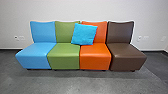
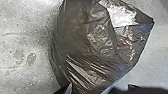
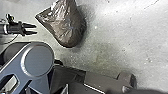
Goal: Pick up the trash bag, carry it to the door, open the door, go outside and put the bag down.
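Observation:
The trash bag (image 2: 85,45), dark brown and shiny with creased plastic, looms large in the left wrist view. In the right wrist view the same bag (image 3: 68,27) is smaller, over the grey floor with a shadow along its side. Left gripper (image 3: 36,29) stands open close to the bag's pointed corner, its two fingers directed at the bag and a gap between them and the plastic. How my right gripper stands cannot be made out.
Four joined seats, blue (image 1: 37,53), green (image 1: 64,54), orange (image 1: 95,55) and brown (image 1: 127,56), line the white wall ahead. A bright blue pillow (image 1: 84,34) leans on the green and orange backs. Grey floor (image 1: 82,83) lies before them.

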{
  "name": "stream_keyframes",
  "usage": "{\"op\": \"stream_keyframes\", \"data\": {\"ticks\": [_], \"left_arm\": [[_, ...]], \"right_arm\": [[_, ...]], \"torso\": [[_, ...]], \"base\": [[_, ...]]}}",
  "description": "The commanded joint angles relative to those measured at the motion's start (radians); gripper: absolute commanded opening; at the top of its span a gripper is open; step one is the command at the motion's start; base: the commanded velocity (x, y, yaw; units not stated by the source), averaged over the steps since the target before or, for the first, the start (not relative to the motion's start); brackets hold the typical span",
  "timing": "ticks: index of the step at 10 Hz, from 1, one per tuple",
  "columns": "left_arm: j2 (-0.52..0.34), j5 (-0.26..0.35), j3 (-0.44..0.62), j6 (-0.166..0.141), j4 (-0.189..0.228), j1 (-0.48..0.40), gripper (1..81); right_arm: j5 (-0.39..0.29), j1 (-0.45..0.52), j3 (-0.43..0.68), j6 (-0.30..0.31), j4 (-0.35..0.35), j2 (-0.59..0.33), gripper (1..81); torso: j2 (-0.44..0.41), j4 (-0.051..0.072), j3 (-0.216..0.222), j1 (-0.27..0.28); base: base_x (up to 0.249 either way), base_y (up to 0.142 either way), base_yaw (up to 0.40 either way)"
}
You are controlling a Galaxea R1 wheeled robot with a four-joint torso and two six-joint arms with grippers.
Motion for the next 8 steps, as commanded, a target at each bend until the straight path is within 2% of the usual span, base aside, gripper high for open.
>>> {"op": "stream_keyframes", "data": {"ticks": [1,2,5,6,7,8], "left_arm": [[-0.014,0.079,-0.01,0.002,-0.017,-0.127,81.1],[-0.01,0.08,-0.015,0.002,-0.019,-0.141,81.1],[0.018,0.102,-0.038,0.002,-0.016,-0.173,81.1],[0.036,0.103,-0.052,0.0,-0.014,-0.185,81.1],[0.061,0.123,-0.072,0.0,-0.011,-0.197,81.1],[0.088,0.144,-0.093,0.002,-0.006,-0.207,81.1]], "right_arm": [[-0.161,0.209,0.092,0.058,0.024,-0.121,81.1],[-0.198,0.274,0.115,0.078,0.024,-0.148,81.1],[-0.351,0.469,0.176,0.152,0.024,-0.223,81.1],[-0.387,0.501,0.184,0.172,0.023,-0.225,81.1],[-0.394,0.513,0.184,0.178,0.023,-0.223,81.1],[-0.394,0.515,0.185,0.181,0.024,-0.223,81.1]], "torso": [[-0.09,0.0,0.01,0.058],[-0.126,0.0,-0.025,0.079],[-0.211,0.0,-0.048,0.134],[-0.247,0.0,-0.048,0.156],[-0.285,0.0,-0.048,0.179],[-0.417,0.0,-0.048,0.264]], "base": [[0.0,0.0,0.0],[0.0,0.0,0.0],[0.0,0.0,0.0],[0.0,0.0,0.0],[0.0,0.0,0.0],[0.0,0.0,0.0]]}}
